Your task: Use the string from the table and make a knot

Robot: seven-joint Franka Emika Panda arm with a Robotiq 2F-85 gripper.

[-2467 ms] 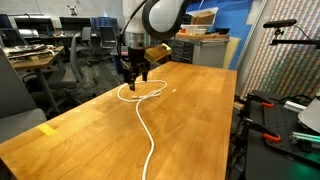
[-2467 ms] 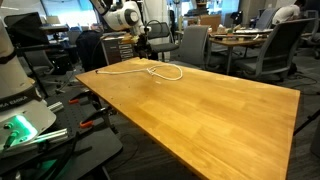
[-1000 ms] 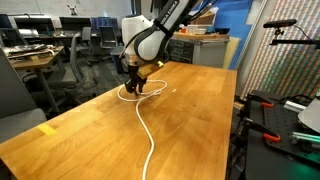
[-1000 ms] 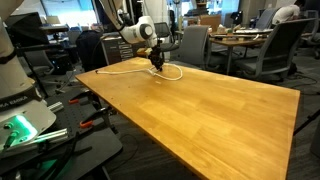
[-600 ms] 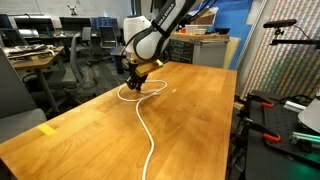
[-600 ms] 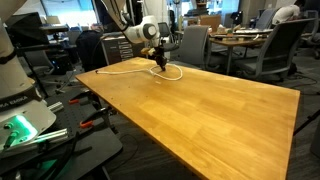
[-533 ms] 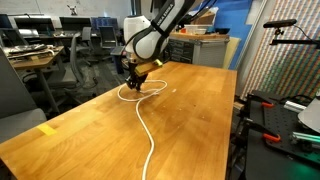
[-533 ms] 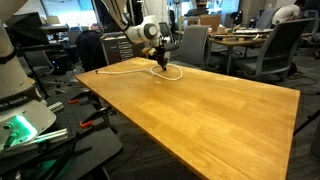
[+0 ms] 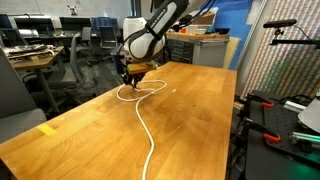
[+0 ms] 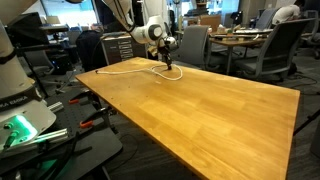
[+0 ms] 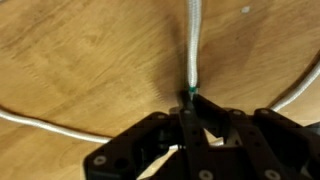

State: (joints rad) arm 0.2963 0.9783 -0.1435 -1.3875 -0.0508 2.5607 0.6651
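The white string (image 9: pixel 143 125) lies on the light-brown wooden table (image 9: pixel 205 120), running from the near edge up to a loop at the far end. In both exterior views my gripper (image 9: pixel 133 82) (image 10: pixel 169 66) hangs low over that loop. In the wrist view the gripper (image 11: pixel 192 110) is shut on the string (image 11: pixel 191 45) right at its small green tip (image 11: pixel 190 95). The cord leads straight away from the jaws across the wood. More of the string curves past on both sides (image 11: pixel 60 128). The string (image 10: pixel 125 68) also trails toward the table's (image 10: pixel 230 110) corner.
A yellow tape mark (image 9: pixel 47 129) sits near the table's front edge. Office chairs (image 10: pixel 192 45) and grey desks (image 9: pixel 30 55) stand beyond the far end. Black equipment (image 9: pixel 275 115) stands close beside one long edge, and a lit device (image 10: pixel 20 125) stands on the same side.
The jaws have closed on the string's tip end. The gripper has shifted sideways over the loop and now sits lower.
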